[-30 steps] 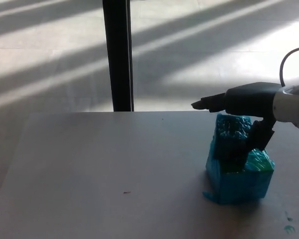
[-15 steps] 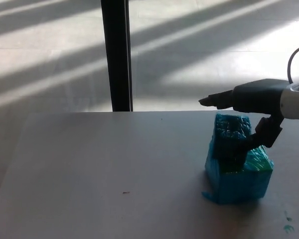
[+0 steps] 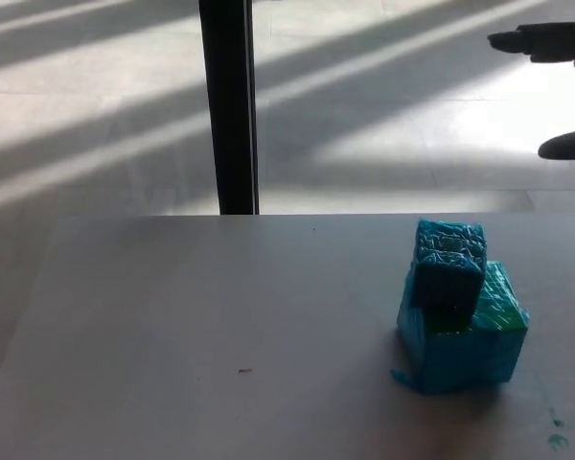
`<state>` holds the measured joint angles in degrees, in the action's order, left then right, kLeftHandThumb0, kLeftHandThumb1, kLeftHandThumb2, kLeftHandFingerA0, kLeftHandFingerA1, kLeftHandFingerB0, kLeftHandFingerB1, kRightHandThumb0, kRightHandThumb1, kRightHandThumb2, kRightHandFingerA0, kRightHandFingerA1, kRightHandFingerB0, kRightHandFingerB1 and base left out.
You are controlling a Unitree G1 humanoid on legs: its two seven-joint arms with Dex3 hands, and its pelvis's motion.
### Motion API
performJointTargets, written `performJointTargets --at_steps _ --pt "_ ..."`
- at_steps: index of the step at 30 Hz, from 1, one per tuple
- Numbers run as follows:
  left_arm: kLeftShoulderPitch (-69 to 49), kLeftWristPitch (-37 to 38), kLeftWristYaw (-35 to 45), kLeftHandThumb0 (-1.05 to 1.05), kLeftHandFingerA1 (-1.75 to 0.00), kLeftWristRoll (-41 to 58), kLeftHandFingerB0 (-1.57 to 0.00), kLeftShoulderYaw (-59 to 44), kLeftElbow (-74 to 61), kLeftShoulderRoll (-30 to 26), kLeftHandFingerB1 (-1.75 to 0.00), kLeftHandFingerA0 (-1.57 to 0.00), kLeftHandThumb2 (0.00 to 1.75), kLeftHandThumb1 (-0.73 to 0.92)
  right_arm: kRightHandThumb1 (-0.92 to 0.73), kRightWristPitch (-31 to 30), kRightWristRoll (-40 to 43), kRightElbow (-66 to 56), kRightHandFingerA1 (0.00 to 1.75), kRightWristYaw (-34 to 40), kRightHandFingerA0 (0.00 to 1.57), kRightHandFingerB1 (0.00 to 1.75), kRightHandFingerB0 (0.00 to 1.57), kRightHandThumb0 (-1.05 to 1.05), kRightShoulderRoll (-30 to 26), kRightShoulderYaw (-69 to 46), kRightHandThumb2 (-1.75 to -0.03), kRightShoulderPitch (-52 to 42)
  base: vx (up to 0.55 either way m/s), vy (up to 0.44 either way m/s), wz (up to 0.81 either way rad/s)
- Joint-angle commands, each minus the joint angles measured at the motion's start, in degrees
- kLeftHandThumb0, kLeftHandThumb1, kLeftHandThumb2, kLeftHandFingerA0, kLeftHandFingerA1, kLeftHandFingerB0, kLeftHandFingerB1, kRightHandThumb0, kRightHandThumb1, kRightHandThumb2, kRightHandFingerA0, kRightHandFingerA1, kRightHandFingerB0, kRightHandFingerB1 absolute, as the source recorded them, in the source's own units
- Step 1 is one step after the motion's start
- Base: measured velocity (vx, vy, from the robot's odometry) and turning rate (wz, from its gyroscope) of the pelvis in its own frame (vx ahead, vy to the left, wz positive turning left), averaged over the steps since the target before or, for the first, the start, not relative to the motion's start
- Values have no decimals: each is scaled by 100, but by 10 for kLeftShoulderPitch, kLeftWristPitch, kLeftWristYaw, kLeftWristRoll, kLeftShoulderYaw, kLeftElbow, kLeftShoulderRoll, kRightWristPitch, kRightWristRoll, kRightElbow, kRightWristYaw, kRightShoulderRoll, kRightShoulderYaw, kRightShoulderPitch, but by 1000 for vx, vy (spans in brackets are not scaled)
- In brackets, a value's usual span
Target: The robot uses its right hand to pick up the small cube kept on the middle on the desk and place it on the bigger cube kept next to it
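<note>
A small blue cube (image 3: 448, 263) sits on top of the bigger blue cube (image 3: 465, 340) at the right of the white desk (image 3: 220, 316). The small one rests toward the big cube's left rear part. My right hand (image 3: 554, 77) hangs high at the picture's top right, well above and to the right of the cubes. Its black fingers (image 3: 532, 41) and thumb (image 3: 567, 145) are spread apart with nothing between them. My left hand does not show.
A black vertical post (image 3: 228, 105) stands behind the desk's far edge. Beyond it lies a sunlit floor. Small blue-green smears (image 3: 556, 431) mark the desk's front right corner.
My right hand has let go of the small cube and risen up and to the right, away from the stack. The small cube stays on the bigger one.
</note>
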<state>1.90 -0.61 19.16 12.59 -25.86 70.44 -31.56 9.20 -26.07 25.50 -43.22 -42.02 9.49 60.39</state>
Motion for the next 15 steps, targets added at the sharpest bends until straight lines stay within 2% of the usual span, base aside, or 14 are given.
performJointTargets --at_steps 1,4,5,6,9,10,11,12,15 --pt "-3 -4 -4 -85 -37 3 -34 0 1 -5 -31 -45 65 78 -63 13 83 38 6 -19 0 0 0 -103 -69 -79 -99 -65 0 0 0" --pt "-1 -4 -2 -86 -37 3 -33 0 4 -6 -31 -44 65 78 -61 19 114 53 8 -19 0 0 0 -99 -89 -123 -97 -107 0 0 0" --pt "-1 -7 -4 -86 -39 7 -36 -4 3 -5 -32 -46 64 77 -54 22 138 60 0 -5 0 3 6 -88 -98 -164 -86 -148 0 0 0" --pt "-3 -7 -5 -85 -39 7 -35 -3 1 -5 -32 -46 64 78 -50 12 160 60 0 0 0 9 0 -76 -100 -201 -80 -182 0 0 0" --pt "-3 -8 -5 -85 -38 8 -35 -5 1 -4 -32 -46 64 77 -50 8 176 65 0 10 0 9 0 -76 -101 -246 -80 -222 0 0 0" --pt "-3 -6 -5 -85 -37 6 -34 -3 1 -4 -31 -45 64 78 -52 9 182 65 6 21 0 6 3 -83 -100 -269 -84 -246 0 0 0" --pt "-4 -7 -1 -85 -50 5 -27 0 0 -5 -45 -36 99 61 -55 12 184 80 6 53 0 4 2 -87 -101 -310 -87 -293 0 0 0" --pt "-4 -6 -2 -86 -38 6 -34 -2 0 -4 -31 -44 65 78 -57 5 193 82 6 59 0 3 2 -89 -97 -333 -89 -311 0 0 0" --pt "-6 -6 -1 -85 -38 11 -34 -6 -2 -3 -31 -44 64 77 -59 27 210 104 4 88 0 1 5 -91 -79 -383 -87 -354 0 0 0"
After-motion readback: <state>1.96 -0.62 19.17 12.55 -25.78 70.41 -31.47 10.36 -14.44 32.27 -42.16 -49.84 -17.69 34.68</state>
